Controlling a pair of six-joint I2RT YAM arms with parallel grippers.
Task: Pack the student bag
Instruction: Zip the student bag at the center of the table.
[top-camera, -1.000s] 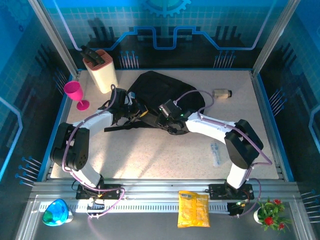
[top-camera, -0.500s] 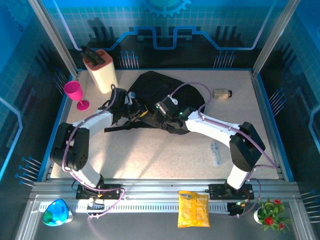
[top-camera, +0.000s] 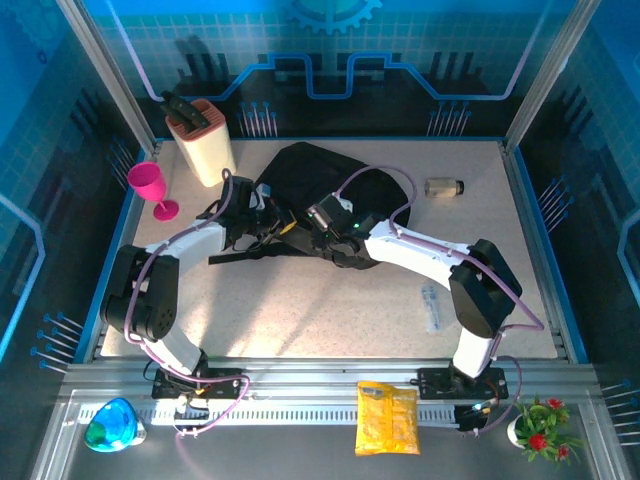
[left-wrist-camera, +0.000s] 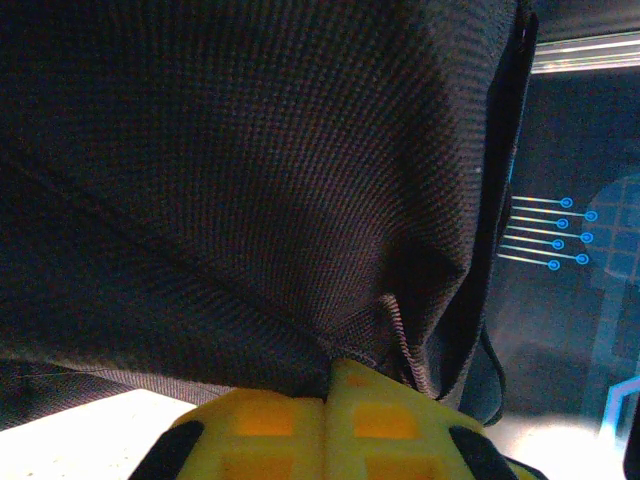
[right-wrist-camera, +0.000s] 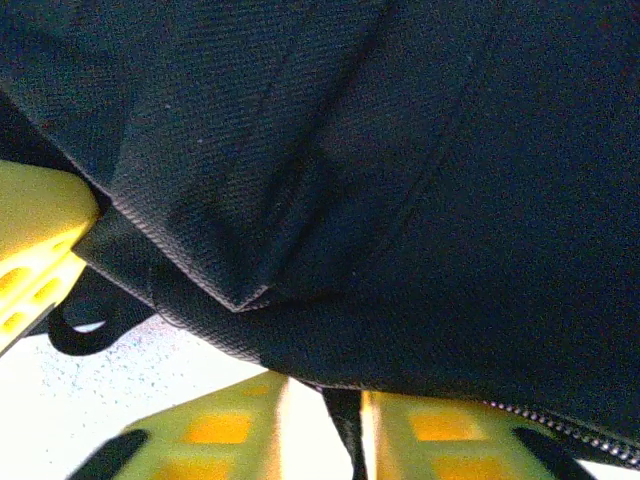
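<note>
Black, finely woven student bag (top-camera: 322, 172) — pink goblet (top-camera: 148, 184), cream knife block (top-camera: 207, 152), yellow packet (top-camera: 387, 418), speckled beige table (top-camera: 300, 310).

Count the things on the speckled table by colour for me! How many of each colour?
Black: 1, the backpack
Pink: 1, the goblet
Cream: 2, the knife block and the small bottle
Clear: 1, the plastic piece
Total: 5

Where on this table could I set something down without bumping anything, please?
The near-middle tabletop, between the left arm and right arm in front of the student bag, is bare. Crowded: the back left by the knife block and pink goblet.
</note>
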